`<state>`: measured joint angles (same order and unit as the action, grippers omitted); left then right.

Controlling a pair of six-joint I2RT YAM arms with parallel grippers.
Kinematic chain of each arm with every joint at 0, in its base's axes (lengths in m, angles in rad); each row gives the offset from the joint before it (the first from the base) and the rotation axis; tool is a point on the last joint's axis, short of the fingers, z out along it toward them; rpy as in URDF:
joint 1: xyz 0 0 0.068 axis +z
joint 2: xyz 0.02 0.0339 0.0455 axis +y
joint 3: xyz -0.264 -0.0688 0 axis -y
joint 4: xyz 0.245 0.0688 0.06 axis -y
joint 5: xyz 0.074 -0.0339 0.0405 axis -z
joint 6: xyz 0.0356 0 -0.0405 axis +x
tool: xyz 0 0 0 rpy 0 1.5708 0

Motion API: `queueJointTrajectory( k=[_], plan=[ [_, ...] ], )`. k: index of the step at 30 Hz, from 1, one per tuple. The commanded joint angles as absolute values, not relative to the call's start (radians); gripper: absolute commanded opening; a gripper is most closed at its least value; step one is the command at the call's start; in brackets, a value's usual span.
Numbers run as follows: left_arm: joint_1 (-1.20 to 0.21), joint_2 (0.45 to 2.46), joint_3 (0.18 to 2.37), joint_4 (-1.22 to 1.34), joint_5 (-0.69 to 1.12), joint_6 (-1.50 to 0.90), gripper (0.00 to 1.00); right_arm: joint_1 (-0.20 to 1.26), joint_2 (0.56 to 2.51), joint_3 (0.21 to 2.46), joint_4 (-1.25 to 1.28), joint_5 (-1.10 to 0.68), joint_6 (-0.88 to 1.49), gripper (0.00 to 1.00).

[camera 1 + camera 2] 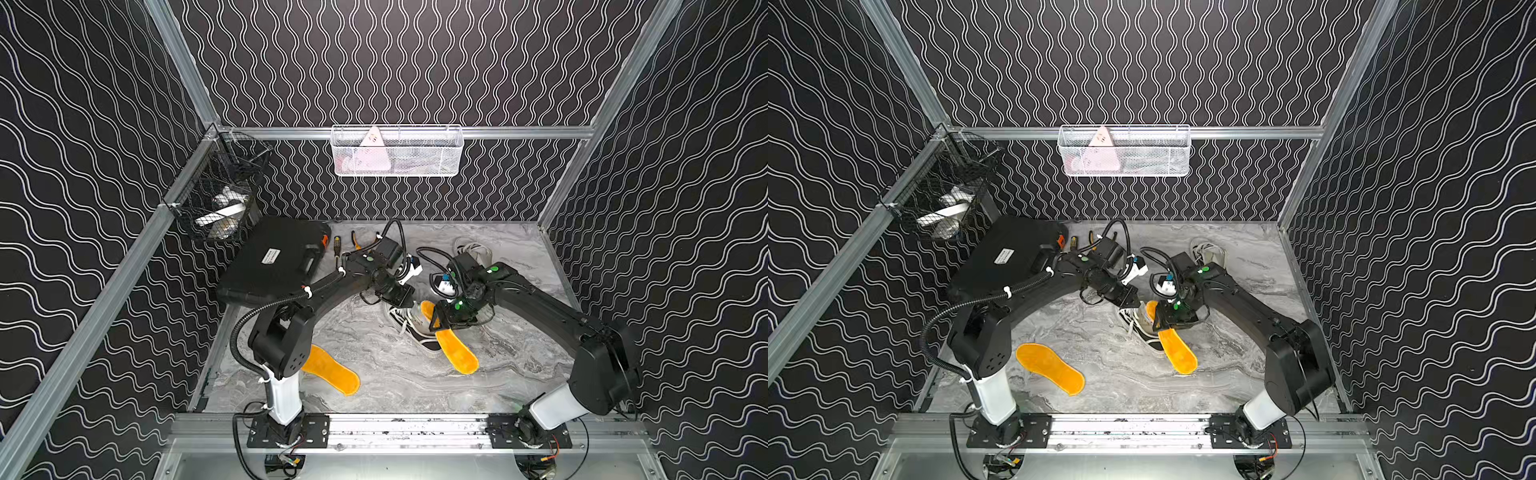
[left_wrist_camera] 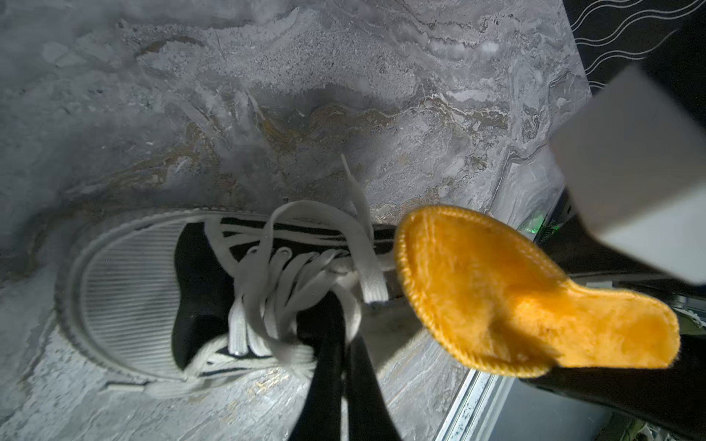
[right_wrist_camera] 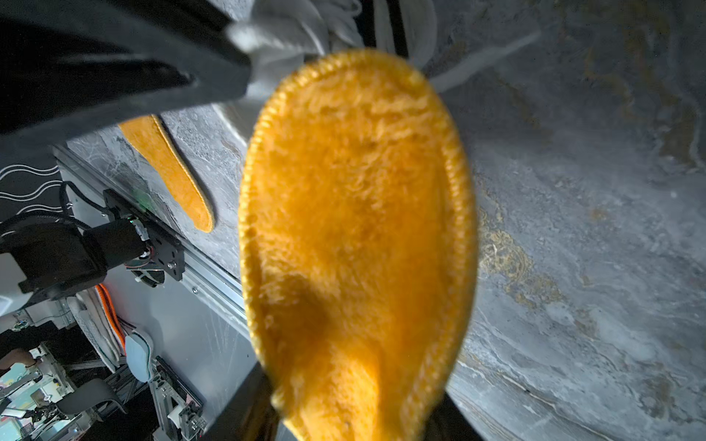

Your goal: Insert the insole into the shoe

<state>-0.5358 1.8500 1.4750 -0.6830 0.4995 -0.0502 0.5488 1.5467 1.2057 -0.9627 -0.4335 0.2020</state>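
At the left gripper point(image 2: 341, 317): pinched fully together on the grey tongue point(image 1: 417, 321) of the black-and-white shoe point(image 2: 153, 286), just behind the white laces point(image 2: 290, 263). At the right gripper point(image 1: 441, 322): set partway apart and clamped across the orange insole point(image 1: 457, 353) near its middle. Held tilted above the marble table point(image 1: 374, 399), with 1 end at the shoe's opening beside the pinched tongue and the other end jutting out toward the front rail point(image 1: 407, 428). Touching the shoe or just clear of it: cannot tell. Not yet inside. Placed near the table's middle, between the 2 arms, in both top views. Filling the middle of the right wrist view with fuzzy orange. Lying flat beside the left arm's base: 1 spare insole point(image 1: 1050, 368), well apart from the shoe.
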Motion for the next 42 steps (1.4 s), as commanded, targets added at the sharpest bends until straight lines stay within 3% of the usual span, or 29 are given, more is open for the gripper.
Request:
queueJointTrajectory(
  k=[1, 17, 30, 42],
  plan=[
    [-0.531, 1.844, 1.468, -0.626, 0.507, -0.035, 0.00, 0.551, 1.514, 1.159, -0.954, -0.475, 0.225, 0.50],
    [-0.539, 1.753, 1.318, -0.450, 0.543, -0.030, 0.00, 0.550, 1.586, 1.090, -0.845, -0.620, 0.326, 0.51],
    [-0.564, 1.735, 1.313, -0.495, 0.615, 0.084, 0.00, 0.526, 1.733, 1.240, -0.917, -0.481, 0.299, 0.53],
    [-0.537, 1.741, 1.253, -0.398, 0.616, -0.019, 0.00, 0.530, 1.761, 1.269, -0.752, -0.449, 0.316, 0.64]
  ],
)
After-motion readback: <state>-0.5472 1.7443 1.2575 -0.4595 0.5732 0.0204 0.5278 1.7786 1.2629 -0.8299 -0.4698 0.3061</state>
